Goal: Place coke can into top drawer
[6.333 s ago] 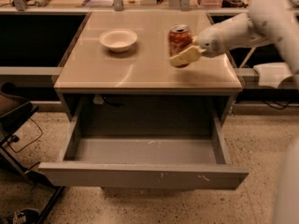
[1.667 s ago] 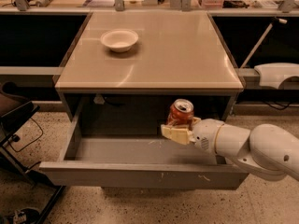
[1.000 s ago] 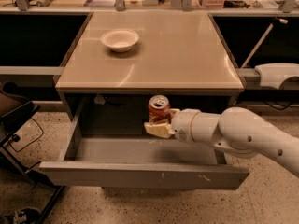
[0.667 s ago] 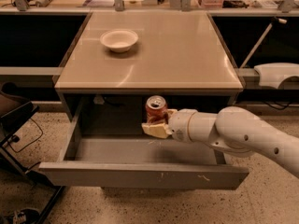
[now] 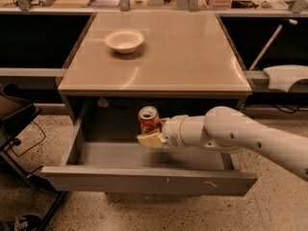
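Note:
The coke can (image 5: pixel 148 119), red with a silver top, is upright in my gripper (image 5: pixel 150 134). The gripper is shut on it, with a pale finger (image 5: pixel 150 140) under its lower part. Can and gripper hang above the inside of the open top drawer (image 5: pixel 144 179), near its middle and toward the back, below the table's front edge. The can's bottom is hidden by the finger, but the can is held clear of the drawer floor. My white arm (image 5: pixel 240 136) reaches in from the right over the drawer.
A white bowl (image 5: pixel 124 40) sits on the tan table top (image 5: pixel 192 52) at the back left. A dark chair (image 5: pixel 14 119) stands at the left. A white object (image 5: pixel 286 76) lies on the right counter. Speckled floor lies in front.
The arm carried the can from the table top down into the drawer space, then moved it left toward the drawer's middle. In the last second it has shifted only slightly left.

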`<state>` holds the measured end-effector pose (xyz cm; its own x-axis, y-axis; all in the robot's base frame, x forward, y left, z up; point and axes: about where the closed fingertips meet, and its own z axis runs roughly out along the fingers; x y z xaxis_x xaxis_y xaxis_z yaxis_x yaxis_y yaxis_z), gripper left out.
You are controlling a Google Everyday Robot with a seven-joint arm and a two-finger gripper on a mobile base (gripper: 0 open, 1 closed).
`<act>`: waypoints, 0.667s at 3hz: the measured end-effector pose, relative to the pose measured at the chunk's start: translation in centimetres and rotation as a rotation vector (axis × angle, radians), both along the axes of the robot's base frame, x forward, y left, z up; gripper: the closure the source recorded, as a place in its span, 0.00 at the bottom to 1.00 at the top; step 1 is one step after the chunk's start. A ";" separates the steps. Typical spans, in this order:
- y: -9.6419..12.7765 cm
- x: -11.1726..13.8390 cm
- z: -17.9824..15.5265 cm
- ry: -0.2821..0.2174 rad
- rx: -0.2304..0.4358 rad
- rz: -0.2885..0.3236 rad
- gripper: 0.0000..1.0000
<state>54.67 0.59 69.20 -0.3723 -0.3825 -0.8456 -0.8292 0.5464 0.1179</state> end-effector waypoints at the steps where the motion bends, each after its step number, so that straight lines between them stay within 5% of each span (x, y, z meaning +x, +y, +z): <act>1: 2.2 0.0 -2.3 0.042 -0.041 0.055 1.00; 2: 3.5 0.2 -4.0 0.067 -0.073 0.080 1.00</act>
